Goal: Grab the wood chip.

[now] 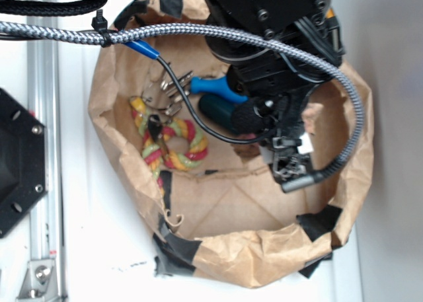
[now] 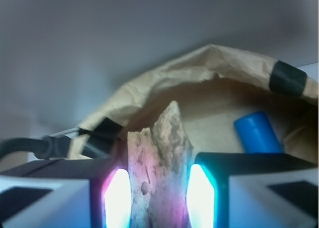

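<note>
In the wrist view the wood chip point(image 2: 159, 158), a pale, rough, pointed splinter, stands upright between the two glowing pads. My gripper point(image 2: 159, 198) is shut on it, with a pad pressed against each side. The chip's tip rises in front of the brown paper bag's wall point(image 2: 199, 63). In the exterior view my gripper point(image 1: 291, 166) hangs inside the right half of the bag point(image 1: 225, 249), and the arm hides the chip there.
A red, yellow and green rope ring point(image 1: 175, 143) lies at the bag's left, with metal clips point(image 1: 165, 90) above it. A blue-handled tool point(image 1: 215, 87) and a dark cylinder point(image 1: 221, 110) lie beside the arm. A braided cable point(image 1: 198, 31) crosses overhead. A blue cylinder point(image 2: 256, 133) lies behind the right finger.
</note>
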Available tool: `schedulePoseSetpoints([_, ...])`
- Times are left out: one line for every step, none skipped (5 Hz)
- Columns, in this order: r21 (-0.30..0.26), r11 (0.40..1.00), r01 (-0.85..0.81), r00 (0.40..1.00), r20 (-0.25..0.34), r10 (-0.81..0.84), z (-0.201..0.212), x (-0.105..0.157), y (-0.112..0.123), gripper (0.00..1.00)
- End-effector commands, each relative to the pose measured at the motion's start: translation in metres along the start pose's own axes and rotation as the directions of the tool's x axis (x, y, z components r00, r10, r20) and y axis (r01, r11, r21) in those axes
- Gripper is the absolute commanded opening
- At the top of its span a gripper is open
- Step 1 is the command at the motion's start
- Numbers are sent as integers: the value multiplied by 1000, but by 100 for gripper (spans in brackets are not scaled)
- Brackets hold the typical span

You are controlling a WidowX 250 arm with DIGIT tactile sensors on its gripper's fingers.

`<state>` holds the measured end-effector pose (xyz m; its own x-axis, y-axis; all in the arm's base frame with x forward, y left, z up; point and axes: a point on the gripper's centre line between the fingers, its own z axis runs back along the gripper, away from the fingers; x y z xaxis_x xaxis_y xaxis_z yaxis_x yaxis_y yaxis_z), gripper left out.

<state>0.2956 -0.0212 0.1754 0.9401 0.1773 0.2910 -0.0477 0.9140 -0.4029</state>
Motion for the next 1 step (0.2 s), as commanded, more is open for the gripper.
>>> schedulePoseSetpoints([130, 992, 5, 1000, -7, -4, 6, -7, 0, 0])
